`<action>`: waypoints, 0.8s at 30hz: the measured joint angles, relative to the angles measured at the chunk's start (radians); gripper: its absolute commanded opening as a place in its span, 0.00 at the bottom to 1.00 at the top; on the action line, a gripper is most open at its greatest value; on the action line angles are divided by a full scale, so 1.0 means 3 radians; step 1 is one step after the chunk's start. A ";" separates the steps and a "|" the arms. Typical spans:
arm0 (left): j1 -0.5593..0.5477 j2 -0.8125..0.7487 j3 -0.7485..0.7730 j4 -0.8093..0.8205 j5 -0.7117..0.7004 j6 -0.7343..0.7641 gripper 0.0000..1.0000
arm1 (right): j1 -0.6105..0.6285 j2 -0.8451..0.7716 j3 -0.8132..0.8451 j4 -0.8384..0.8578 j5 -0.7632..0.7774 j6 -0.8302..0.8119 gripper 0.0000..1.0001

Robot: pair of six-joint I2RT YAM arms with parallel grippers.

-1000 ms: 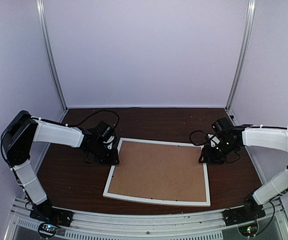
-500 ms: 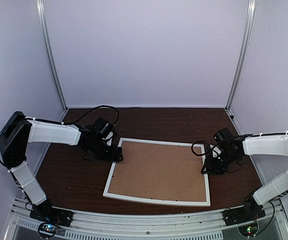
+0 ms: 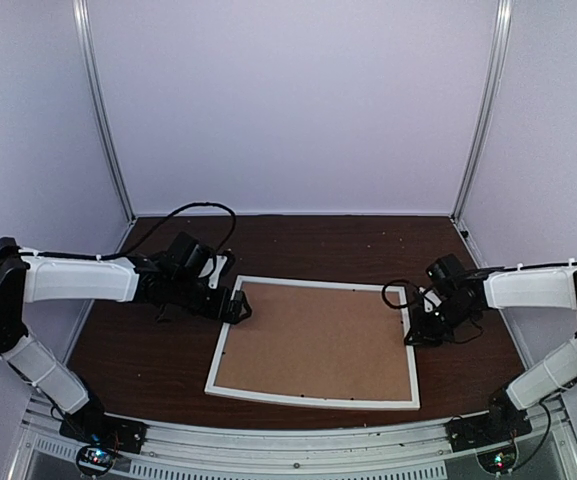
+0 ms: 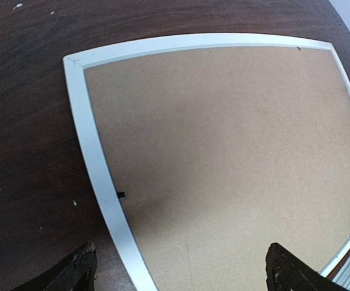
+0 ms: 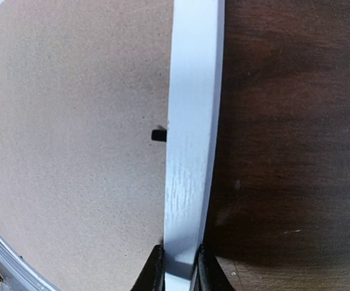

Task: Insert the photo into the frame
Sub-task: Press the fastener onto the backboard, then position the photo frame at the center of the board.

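Observation:
The frame (image 3: 308,400) lies face down on the dark table, its brown backing board (image 3: 313,340) facing up. The photo is hidden. My left gripper (image 3: 236,305) hovers at the frame's left rail with its jaws wide open. In the left wrist view that white rail (image 4: 93,151) runs between the two spread fingertips of the left gripper (image 4: 184,270), which holds nothing. My right gripper (image 3: 411,335) sits at the frame's right rail. The right wrist view shows the right gripper (image 5: 179,267) shut on the white rail (image 5: 190,121), one finger on each side.
Small black retaining tabs (image 5: 158,134) (image 4: 121,194) stick out over the board's edge. Dark wood table (image 3: 148,350) surrounds the frame. White booth walls and metal posts (image 3: 108,120) close in the back and sides.
The left gripper opened wide and rose above the frame's left rail. The right gripper slid toward me along the right rail and closed on it.

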 measured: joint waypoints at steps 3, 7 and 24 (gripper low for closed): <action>-0.0113 -0.0065 -0.0006 0.0083 0.0013 0.0093 0.97 | 0.0000 0.0114 0.0106 -0.0003 0.0015 -0.0011 0.11; -0.0310 -0.0112 -0.0006 0.0202 0.0020 0.0248 0.93 | 0.0001 0.0345 0.0314 0.0018 0.0036 -0.0033 0.08; -0.1328 0.0409 0.0116 0.0640 -0.0116 0.1528 0.86 | -0.0023 0.1146 0.1175 0.0079 -0.0008 -0.0262 0.00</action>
